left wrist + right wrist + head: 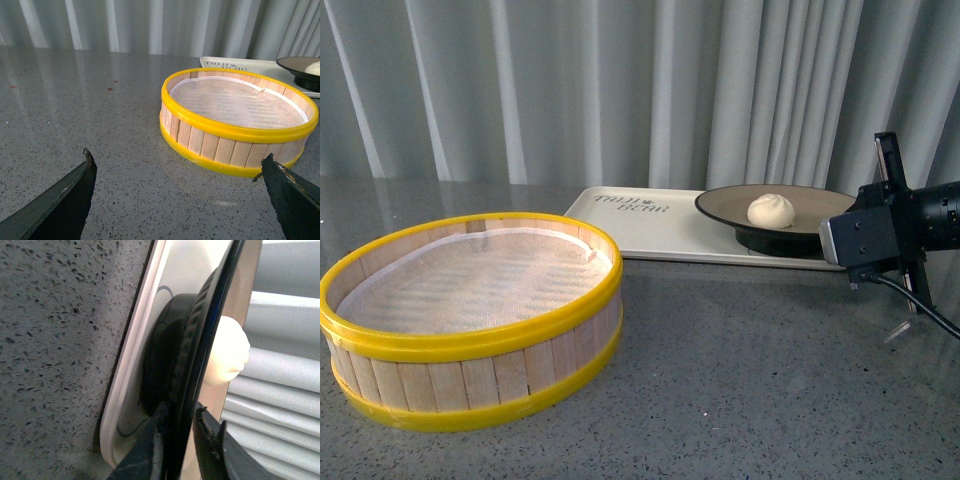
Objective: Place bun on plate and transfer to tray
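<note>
Your right gripper (pixel 181 440) pinches the rim of the plate (pixel 200 340), one finger on each side of the edge; its tips are in view at the rim. The plate sits on the tray (pixel 650 235) and carries the bun (pixel 771 209) near its middle. Your left gripper (pixel 177 192) hangs spread wide over the bare table (pixel 75 115), holding nothing. A steamer basket (pixel 470 320) with only a cloth liner stands just before the tray.
</note>
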